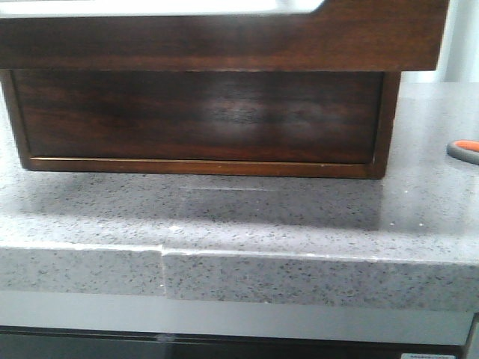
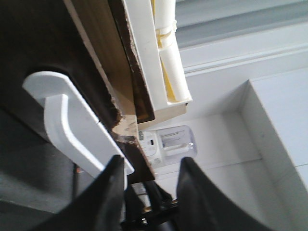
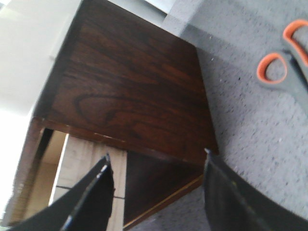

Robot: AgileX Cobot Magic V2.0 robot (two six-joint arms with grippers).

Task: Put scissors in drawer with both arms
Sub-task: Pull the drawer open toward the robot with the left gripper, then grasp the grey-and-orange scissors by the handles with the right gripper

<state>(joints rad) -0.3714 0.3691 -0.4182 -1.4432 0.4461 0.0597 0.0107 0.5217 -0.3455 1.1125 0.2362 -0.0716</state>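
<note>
No legible text, brand, number or sign in any view, small white label [image 1: 438,356] on the dark panel below the bench at 5 o'clock in the front view, print too blurred to read

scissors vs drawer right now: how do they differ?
Colour: the scissors have grey handles with orange-lined loops; the drawer is glossy dark-brown wood.
Size: the scissors are small; the drawer spans most of the front view.
Pose: the scissors lie flat on the grey countertop off to the robot's right; the drawer sits pulled out above it, overhanging the cabinet.
Shared: neither is between the right gripper's fingers, which are open.
</note>
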